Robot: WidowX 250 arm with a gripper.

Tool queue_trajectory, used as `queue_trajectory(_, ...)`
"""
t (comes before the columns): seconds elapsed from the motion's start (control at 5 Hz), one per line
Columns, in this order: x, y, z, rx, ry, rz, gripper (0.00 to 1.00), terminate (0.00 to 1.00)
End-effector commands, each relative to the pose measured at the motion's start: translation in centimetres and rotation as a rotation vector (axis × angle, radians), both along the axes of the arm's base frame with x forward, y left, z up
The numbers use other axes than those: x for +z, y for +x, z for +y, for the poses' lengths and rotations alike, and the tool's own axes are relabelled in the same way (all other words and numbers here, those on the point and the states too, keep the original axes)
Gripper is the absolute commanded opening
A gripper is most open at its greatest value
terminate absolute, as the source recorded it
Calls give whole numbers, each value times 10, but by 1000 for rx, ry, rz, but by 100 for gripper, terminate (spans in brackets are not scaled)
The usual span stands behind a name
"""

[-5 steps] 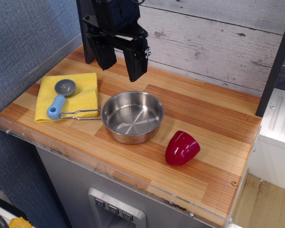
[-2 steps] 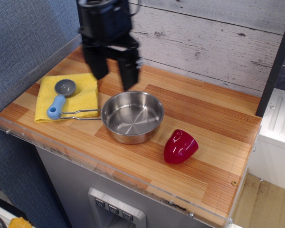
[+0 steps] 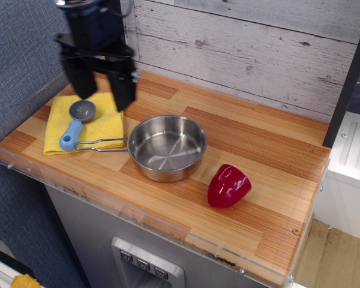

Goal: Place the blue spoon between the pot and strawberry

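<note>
The blue spoon (image 3: 75, 125) lies on a yellow cloth (image 3: 105, 123) at the left of the counter, grey bowl away from me, light-blue handle toward the front edge. The pot (image 3: 167, 147) sits mid-counter, its wire handle (image 3: 99, 144) reaching left toward the spoon. The dark-red strawberry (image 3: 228, 185) lies right of the pot, near the front. My black gripper (image 3: 102, 96) hangs open and empty above the cloth's far part, just behind and above the spoon's bowl.
The wooden counter (image 3: 270, 162) has a clear acrylic rim (image 3: 138, 211) along its front and left edges. A grey plank wall stands behind. A bare gap of counter lies between pot and strawberry.
My gripper has moved left from above the pot's far rim to above the yellow cloth and spoon. The strawberry has shifted slightly.
</note>
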State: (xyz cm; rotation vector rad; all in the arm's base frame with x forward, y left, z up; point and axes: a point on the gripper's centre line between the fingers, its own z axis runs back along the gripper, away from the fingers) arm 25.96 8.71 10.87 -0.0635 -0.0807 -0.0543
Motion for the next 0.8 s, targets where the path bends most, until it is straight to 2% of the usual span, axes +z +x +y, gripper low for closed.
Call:
queue_trajectory(0.0,11,-20,24,87,75,-20,100,0)
queue_trajectory(0.6,-17,-19,76,152,83,-18,100,0)
